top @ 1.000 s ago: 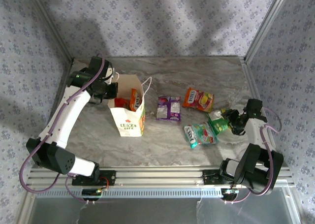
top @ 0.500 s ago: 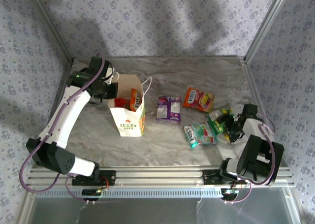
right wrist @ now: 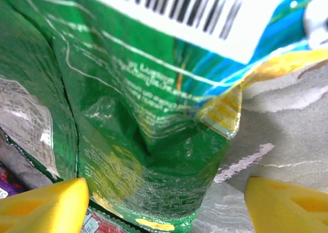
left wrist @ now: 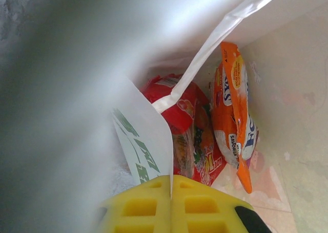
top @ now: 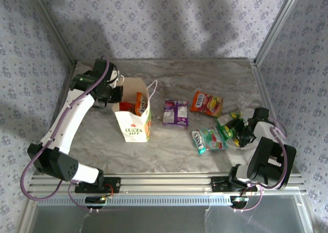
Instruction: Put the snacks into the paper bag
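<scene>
Two snacks sit in the paper bag, four outside; left gripper clamps its wall, right gripper jaws apart astride the green packet.

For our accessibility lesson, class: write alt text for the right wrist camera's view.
A crinkled bright green snack packet with a barcode lies on the grey marbled table, close up. The right gripper is open, its yellow fingertips either side of the packet's near end.

A: What sits on the grey marbled bench?

B: The paper bag stands at the left end effector. The green packet lies at the right end effector. The teal packet, purple packet and orange packet lie between them.
</scene>
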Controlling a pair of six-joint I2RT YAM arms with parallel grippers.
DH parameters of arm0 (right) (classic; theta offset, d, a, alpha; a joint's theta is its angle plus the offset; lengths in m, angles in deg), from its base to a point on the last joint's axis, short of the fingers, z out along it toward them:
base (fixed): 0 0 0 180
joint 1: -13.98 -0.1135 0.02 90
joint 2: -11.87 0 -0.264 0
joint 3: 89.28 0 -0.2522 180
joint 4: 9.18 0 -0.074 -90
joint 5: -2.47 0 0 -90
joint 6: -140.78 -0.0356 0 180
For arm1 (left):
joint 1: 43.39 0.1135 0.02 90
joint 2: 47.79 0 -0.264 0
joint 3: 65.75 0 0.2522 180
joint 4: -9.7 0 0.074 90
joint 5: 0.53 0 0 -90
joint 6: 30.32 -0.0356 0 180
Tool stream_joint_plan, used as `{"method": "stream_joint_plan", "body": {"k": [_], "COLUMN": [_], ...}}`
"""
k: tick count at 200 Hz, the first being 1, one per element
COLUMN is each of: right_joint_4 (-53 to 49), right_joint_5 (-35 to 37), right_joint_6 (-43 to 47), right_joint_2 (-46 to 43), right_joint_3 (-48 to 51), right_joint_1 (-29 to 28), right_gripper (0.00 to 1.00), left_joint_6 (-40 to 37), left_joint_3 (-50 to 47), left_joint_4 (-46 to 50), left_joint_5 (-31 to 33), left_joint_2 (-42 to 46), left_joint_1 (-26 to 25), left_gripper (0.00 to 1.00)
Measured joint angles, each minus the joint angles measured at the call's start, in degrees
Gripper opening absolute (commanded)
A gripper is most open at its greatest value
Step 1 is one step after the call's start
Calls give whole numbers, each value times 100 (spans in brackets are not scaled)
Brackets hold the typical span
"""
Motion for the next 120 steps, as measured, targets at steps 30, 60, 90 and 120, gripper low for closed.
{"method": "stream_joint_plan", "body": {"k": [30,60,90,120], "right_joint_4": [101,433,599,496], "right_joint_5": [-116,-190,-208,-96], "right_joint_6": [2,0,-44,-42], "right_joint_2": [127,267,531,597], "right_joint_3": [-96,-216,-254,-361], "right_joint_1": [-13,-70,-96,-181], "right_gripper": [81,78,77,74], "left_joint_6": [0,0,-22,-22], "left_joint_3": [-37,-37,-37,-46], "left_joint_4": [-31,-44,-44,-46], "left_joint_5": [2,0,0,0], "left_joint_2": [-2,-2,-2,-2], "left_joint_1": [2,4,39,46], "left_gripper": [6,6,6,6]}}
